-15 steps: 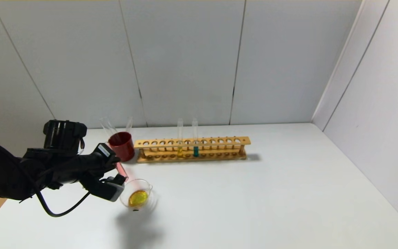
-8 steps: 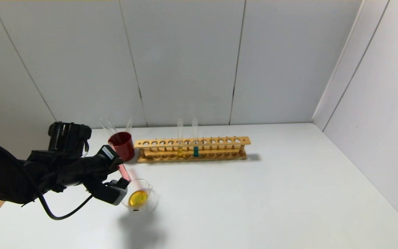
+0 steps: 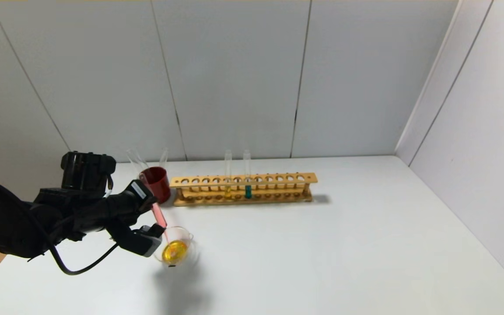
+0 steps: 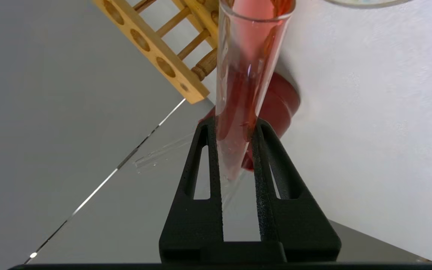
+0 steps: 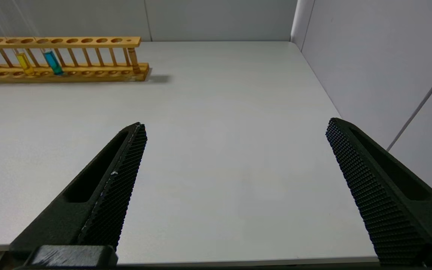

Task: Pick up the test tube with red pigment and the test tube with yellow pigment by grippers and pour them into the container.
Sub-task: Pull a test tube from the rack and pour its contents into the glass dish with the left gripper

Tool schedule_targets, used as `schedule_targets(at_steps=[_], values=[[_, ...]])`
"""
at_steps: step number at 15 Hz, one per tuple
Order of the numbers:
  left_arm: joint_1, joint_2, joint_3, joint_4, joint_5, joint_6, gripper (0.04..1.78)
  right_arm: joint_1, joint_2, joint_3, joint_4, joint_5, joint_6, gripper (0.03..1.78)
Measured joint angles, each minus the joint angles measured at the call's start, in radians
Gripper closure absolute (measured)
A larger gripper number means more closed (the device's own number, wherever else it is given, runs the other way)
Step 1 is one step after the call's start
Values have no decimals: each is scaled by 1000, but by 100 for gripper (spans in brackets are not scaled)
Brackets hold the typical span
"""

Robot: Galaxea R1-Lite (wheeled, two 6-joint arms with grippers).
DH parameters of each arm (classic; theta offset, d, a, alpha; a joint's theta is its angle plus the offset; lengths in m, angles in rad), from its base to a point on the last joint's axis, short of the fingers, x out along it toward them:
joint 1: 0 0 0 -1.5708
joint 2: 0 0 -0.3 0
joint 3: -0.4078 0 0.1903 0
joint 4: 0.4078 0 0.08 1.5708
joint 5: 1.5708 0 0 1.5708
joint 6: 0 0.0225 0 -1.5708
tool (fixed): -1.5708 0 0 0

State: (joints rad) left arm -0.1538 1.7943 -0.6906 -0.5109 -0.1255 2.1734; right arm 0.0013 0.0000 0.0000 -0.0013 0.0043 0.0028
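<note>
My left gripper (image 3: pixel 152 215) is shut on the test tube with red pigment (image 3: pixel 159 215), held tilted with its mouth down over the rim of the container (image 3: pixel 187 235). The container is a low clear glass dish holding yellow liquid. In the left wrist view the fingers (image 4: pixel 264 150) clamp the tube (image 4: pixel 248 67) near its rounded end, and red liquid is spread along its inside towards the mouth. My right gripper (image 5: pixel 234 127) is open and empty over the near right of the table, out of the head view. The test tube with bright yellow pigment stands in the wooden rack.
A dark red cup (image 3: pixel 155 183) with two empty clear tubes stands just behind the left gripper. Beside it is a wooden rack (image 3: pixel 243 188) holding a tube with yellow liquid (image 3: pixel 228 192) and a teal tube (image 3: pixel 248 191). The walls stand close behind and to the right.
My left gripper has shifted slightly right and tipped the red tube more steeply, bringing its mouth down to the dish rim. The right arm has not moved.
</note>
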Motion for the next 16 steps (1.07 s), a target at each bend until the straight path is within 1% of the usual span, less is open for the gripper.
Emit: schedule_targets(at_steps=[8,11,16], values=[[-1,-12,-1,-16,-1,35,152,0,0,0,0,0,0,6],[0,-20,-3,-47,-1,84,152,0,0,0,0,0,0,6],[0,-38,1,-50,-1,108,152,0,0,0,0,0,0,6]])
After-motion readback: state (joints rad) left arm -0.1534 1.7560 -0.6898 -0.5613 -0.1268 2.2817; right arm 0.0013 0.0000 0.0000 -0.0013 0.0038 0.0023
